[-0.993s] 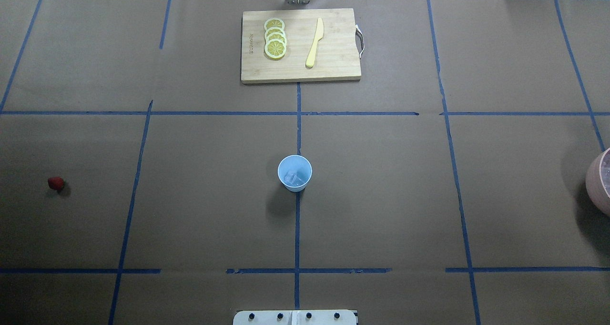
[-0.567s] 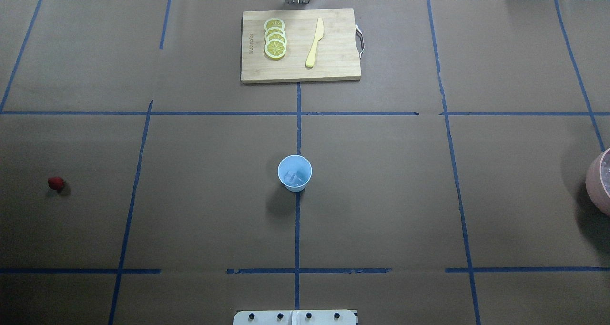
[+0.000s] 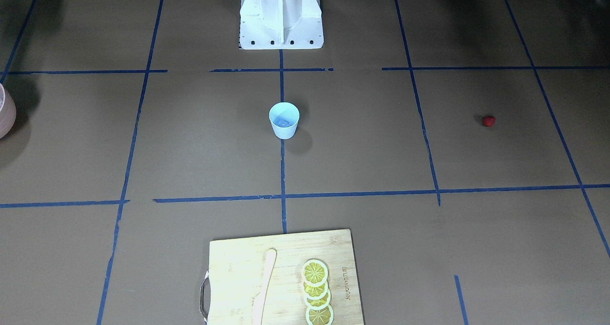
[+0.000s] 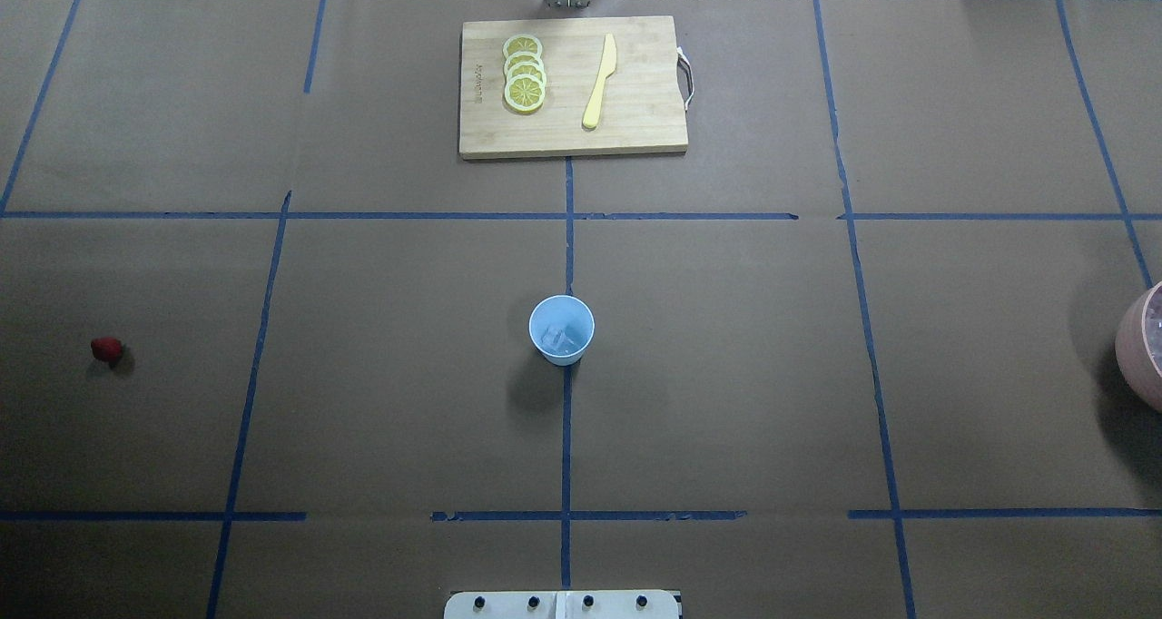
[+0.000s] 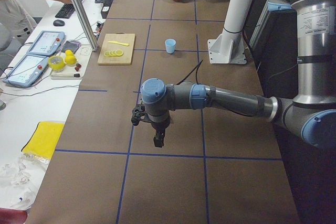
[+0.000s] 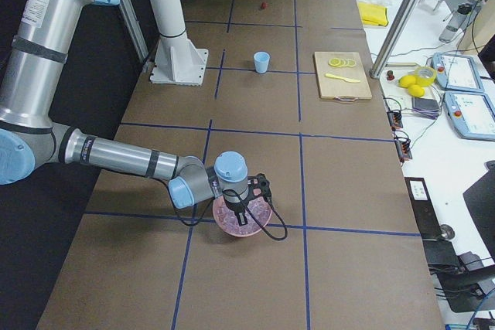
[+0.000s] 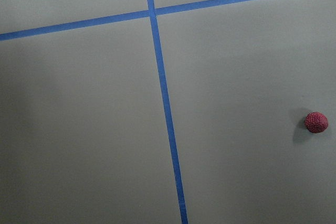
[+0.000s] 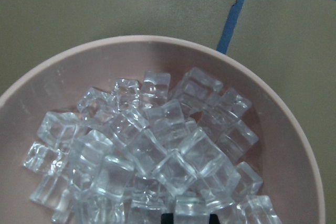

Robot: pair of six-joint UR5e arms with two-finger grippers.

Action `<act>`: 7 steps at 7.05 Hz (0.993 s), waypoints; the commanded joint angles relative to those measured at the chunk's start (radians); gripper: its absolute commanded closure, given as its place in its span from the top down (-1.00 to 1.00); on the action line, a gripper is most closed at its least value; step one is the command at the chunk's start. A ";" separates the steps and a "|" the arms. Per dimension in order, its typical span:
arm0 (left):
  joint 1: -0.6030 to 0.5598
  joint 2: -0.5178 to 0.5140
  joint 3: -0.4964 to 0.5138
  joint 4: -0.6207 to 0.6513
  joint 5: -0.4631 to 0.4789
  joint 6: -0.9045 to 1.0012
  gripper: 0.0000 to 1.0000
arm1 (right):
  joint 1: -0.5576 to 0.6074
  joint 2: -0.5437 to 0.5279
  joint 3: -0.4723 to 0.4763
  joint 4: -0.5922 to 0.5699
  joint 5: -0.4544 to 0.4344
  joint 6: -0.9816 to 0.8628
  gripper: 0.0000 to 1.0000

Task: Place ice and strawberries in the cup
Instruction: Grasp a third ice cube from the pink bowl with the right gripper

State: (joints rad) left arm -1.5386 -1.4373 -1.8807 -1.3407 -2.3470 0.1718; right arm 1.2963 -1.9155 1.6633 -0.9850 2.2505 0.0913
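I read even overhead light on the brown surface (image 4: 726, 374), with no glare. The cup (image 4: 562, 329) throws a soft shadow toward the robot and its left; the bowl (image 4: 1135, 338) shadow is darker. The cutting board (image 3: 281, 277) is washed pale in the front view, whose top corners are dark. The left wrist feed is sharp but greyish. The ice (image 8: 147, 150) glints and looks slightly soft up close.

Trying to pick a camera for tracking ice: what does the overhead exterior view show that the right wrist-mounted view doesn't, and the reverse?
Only the overhead exterior: the cup with ice in it, the strawberry lying alone far on the robot's left, and the cutting board with lemon slices and a knife. Only the right wrist-mounted: the ice cubes heaped up close, each distinct. Both: the pink bowl, the brown table covering and blue tape.
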 commanded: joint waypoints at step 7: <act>0.002 0.000 0.000 -0.002 0.000 0.000 1.00 | -0.229 0.463 0.359 -0.511 0.005 0.550 -1.00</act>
State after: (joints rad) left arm -1.5382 -1.4373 -1.8801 -1.3410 -2.3470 0.1718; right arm 1.1864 -1.5700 2.0188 -1.4841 2.2890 0.4379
